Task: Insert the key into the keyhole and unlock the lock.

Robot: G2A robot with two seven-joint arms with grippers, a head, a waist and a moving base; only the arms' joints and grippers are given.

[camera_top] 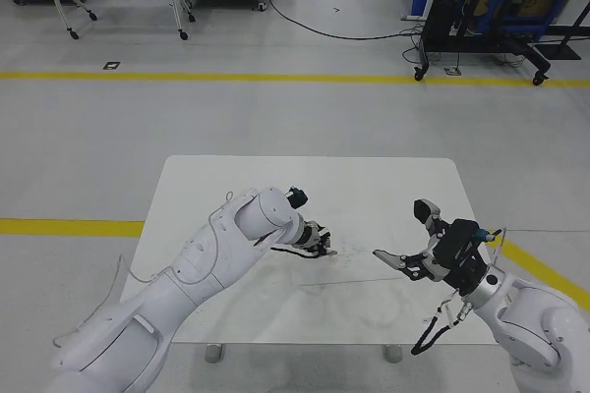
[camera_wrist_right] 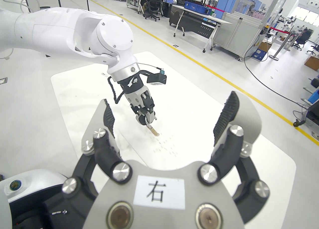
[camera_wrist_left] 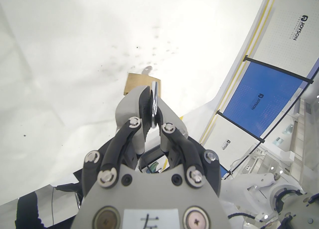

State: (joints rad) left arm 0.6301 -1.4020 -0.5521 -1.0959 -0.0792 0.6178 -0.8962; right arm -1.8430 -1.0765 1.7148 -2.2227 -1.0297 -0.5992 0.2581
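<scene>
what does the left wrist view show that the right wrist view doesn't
Left wrist view: the padlock's shackle edge-on, pinched in the left gripper, with the brass lock face just beyond. Right wrist view: the right gripper, jaws wide apart and empty, and the left arm from outside. Both: the lock on the white table at the left gripper's tip.

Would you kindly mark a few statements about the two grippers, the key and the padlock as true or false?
1. The left gripper has its jaws shut on the key. False: they are shut on the padlock's shackle.
2. The right gripper holds the padlock. False: its jaws are open and empty, well apart from the padlock.
3. The padlock is brass-coloured. True.
4. The padlock sits at a corner of the table. False: it is near the table's middle, by the left gripper.
</scene>
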